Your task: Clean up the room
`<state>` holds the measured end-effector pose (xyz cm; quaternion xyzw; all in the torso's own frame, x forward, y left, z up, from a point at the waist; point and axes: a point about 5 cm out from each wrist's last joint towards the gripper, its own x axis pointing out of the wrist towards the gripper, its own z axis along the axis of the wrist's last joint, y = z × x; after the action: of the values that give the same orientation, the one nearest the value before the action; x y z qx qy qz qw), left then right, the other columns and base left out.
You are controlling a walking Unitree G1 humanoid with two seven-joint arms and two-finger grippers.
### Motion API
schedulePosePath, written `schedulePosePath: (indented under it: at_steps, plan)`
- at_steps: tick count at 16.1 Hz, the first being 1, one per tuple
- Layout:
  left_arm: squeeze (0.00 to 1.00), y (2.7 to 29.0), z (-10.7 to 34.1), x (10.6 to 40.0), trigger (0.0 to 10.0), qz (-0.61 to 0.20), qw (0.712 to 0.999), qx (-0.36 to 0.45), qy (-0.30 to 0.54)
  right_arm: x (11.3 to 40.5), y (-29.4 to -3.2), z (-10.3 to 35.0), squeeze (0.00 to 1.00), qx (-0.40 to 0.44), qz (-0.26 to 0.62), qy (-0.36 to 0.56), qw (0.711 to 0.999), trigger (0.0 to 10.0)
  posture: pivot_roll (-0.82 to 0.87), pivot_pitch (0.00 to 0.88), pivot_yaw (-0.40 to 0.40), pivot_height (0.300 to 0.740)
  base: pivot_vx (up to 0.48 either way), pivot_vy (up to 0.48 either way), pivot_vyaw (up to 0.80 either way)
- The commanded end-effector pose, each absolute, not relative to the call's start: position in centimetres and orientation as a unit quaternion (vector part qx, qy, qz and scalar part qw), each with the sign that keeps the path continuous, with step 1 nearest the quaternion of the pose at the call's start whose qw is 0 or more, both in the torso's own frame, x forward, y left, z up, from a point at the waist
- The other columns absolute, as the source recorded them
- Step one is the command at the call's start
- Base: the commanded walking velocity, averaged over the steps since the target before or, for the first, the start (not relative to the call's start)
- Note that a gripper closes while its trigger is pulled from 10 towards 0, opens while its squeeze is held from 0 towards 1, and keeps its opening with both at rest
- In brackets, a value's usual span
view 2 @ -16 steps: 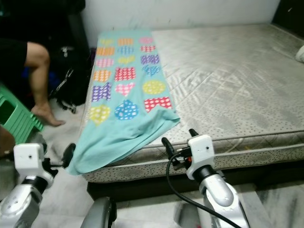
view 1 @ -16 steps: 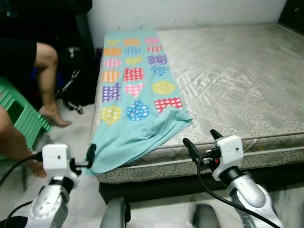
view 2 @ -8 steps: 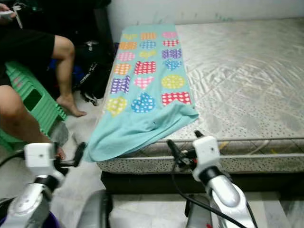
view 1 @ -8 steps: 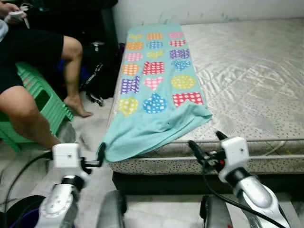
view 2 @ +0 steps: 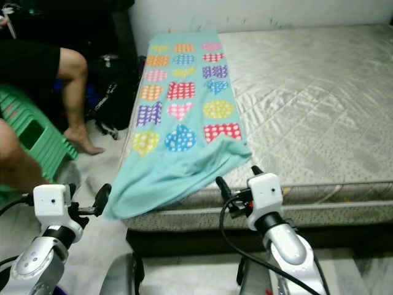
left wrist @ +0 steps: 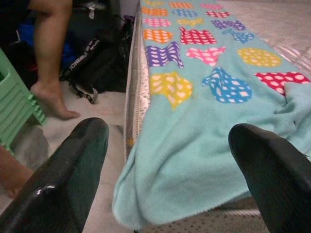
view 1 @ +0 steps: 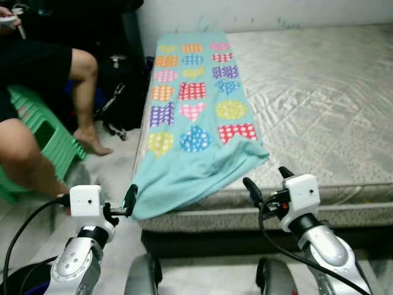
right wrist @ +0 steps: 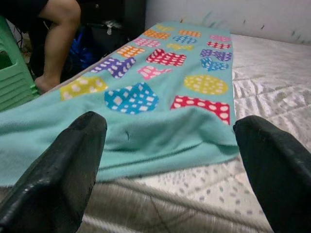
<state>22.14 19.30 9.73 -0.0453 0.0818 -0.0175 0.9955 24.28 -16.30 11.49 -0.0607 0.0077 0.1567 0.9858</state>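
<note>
The left pincer (view 1: 116, 204) and the right pincer (view 1: 268, 182) both hang with fingers apart, holding nothing, near the bed's (view 1: 319, 117) front edge. The teal blanket (view 1: 193, 129) lies along the mattress's left side, its end drooping over. A person's leg (view 1: 83, 98) rests beside a green stool (view 1: 46, 132).

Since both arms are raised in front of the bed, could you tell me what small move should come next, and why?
Probably ease both grippers forward to the blanket's near edge. The left gripper and right gripper are open and empty, short of the cloth, which lies rumpled at the mattress edge with one corner hanging over the side. A person sits on the left, so keep the reach short.
</note>
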Motion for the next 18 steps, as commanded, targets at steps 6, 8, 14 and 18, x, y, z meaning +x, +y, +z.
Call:
schedulePosePath:
  at_steps: [6,8,14,18]
  plan:
    - [0.00,19.34,9.86,22.21,10.0,-0.014,0.996,-0.042,0.081,24.34,-16.54,11.38,0.00,-0.065,0.148,0.012,0.987,10.0,-0.13,0.000,0.048,0.515,0.259,0.000,0.00]
    - [0.00,19.30,9.85,22.25,10.0,-0.015,0.996,-0.042,0.081,24.35,-16.59,11.36,0.00,-0.066,0.147,0.013,0.987,10.0,-0.13,0.000,0.047,0.515,0.000,0.000,0.00]
    - [0.00,19.15,9.96,22.27,10.0,-0.023,0.996,-0.046,0.076,24.39,-16.66,11.27,0.00,-0.068,0.145,0.014,0.987,10.0,-0.13,0.000,0.048,0.515,0.257,0.000,0.00]
    - [0.00,19.19,9.89,22.25,10.0,-0.022,0.996,-0.046,0.078,24.39,-16.66,11.21,0.00,-0.069,0.145,0.015,0.987,10.0,-0.13,0.000,0.048,0.515,0.341,0.000,0.00]
